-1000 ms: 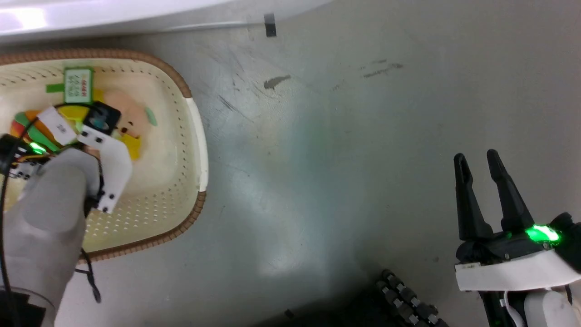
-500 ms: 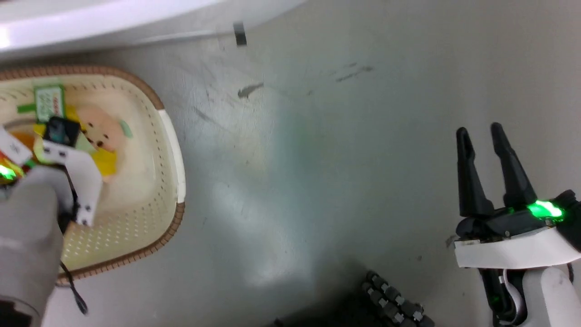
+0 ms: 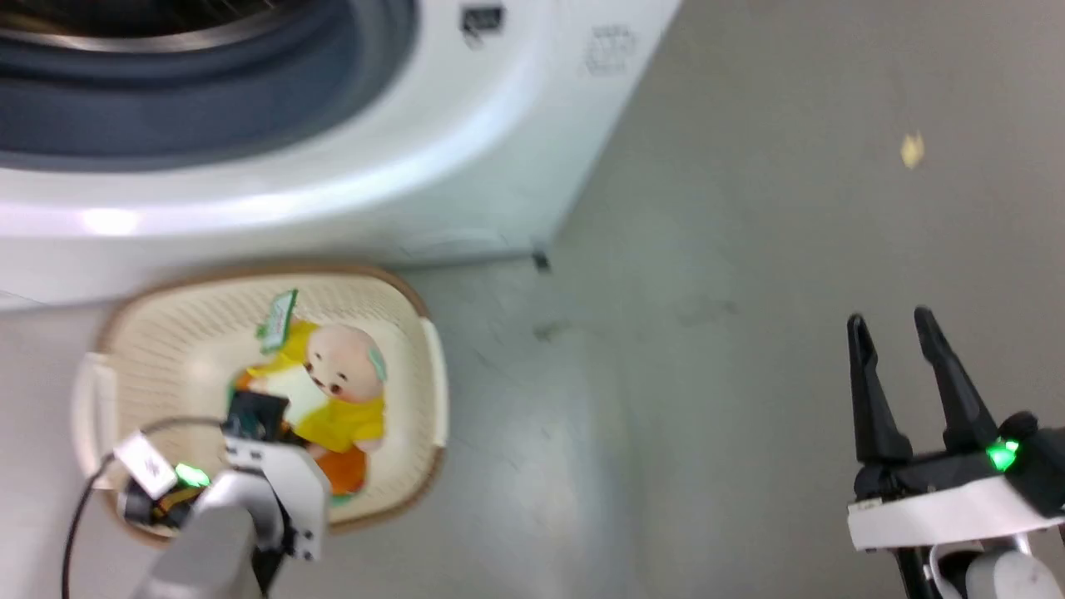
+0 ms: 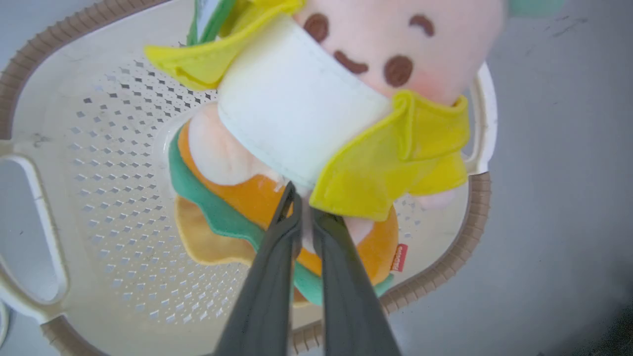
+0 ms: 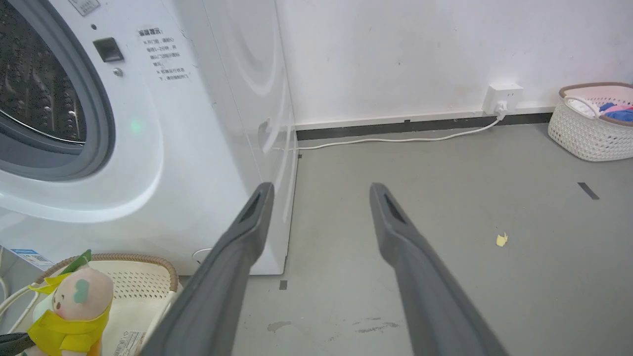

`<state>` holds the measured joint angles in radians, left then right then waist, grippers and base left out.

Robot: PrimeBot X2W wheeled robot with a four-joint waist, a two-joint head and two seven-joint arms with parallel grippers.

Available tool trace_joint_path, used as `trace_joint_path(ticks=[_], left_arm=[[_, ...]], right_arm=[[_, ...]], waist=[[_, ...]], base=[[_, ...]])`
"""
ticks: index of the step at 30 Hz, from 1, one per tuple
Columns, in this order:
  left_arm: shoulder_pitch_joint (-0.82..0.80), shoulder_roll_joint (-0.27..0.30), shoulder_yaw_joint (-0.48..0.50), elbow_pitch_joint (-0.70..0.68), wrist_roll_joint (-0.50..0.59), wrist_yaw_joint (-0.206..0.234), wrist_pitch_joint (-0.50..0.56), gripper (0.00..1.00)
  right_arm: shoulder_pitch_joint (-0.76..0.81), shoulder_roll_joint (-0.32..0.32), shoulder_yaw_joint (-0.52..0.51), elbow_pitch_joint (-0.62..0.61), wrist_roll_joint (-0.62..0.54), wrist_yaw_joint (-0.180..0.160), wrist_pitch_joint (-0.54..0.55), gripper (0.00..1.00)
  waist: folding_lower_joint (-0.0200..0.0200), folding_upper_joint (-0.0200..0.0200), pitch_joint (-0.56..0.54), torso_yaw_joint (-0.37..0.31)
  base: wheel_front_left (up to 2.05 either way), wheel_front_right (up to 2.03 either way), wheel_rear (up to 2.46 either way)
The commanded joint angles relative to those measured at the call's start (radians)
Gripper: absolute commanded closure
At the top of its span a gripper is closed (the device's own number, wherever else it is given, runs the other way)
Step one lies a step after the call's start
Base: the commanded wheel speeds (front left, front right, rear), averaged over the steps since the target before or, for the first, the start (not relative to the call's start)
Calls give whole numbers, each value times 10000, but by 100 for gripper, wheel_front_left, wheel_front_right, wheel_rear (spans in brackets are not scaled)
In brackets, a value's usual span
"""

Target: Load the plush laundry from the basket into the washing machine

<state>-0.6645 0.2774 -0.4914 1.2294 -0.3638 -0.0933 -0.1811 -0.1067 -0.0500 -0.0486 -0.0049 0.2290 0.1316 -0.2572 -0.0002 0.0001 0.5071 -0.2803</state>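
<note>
My left fingers point(image 4: 277, 262) pinch the pink-faced, yellow-clad plush laundry point(image 4: 296, 109) upright over the cream basket point(image 4: 99, 163), just before the white washing machine point(image 3: 333, 183).

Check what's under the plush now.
The perforated floor of the basket, bare where it shows. The plush, pinched by the left gripper, covers the floor's middle, so anything there is hidden.

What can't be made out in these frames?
Left wrist view: left gripper tips sink into the plush toy; depth of grip hidden.
Head view: washing machine opening cut by top edge, stickers blurred.
Right wrist view: far basket contents cut by right edge.
</note>
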Motion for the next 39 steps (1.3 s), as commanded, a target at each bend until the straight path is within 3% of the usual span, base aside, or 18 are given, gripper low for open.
trace_joint_path(ticks=[1,7,13,18,24,29,39], left_arm=[[252,-73,91,-116,-101,-63,-256,100],[1349,-422,418,-1357,-402,41,-790,100],[3065,-433,1394,-5127,-213,818,-803,100],[4095,-517,2244,-8229,273,1193,-804,100],[4024,-409,2923,-10731,860,1170,-805,100],[2848,-12,3317,-11223,659,931,-510,100],[-1278,1567,3611,-10384,645,267,1878,100]], right_arm=[[130,-2,-43,44,-114,-9,-45,0],[643,-2,-145,119,-436,-9,-45,0],[1006,-2,-144,182,-555,-9,-45,0],[1092,-2,13,96,-572,-9,-45,0],[777,-2,118,-101,-457,-9,-45,0],[313,-2,143,-329,-279,-9,-45,0],[-673,-2,384,-402,401,-9,-45,0]], waist=[[2,-1,-1627,1195],[2,-1,-2726,1795],[2,-1,-3244,2094],[2,-1,-3134,2142],[2,-1,-2212,1854],[2,-1,-1046,1435],[2,-1,1356,350]], base=[[0,0,0],[0,0,0],[0,0,0],[0,0,0],[0,0,0],[0,0,0],[0,0,0]])
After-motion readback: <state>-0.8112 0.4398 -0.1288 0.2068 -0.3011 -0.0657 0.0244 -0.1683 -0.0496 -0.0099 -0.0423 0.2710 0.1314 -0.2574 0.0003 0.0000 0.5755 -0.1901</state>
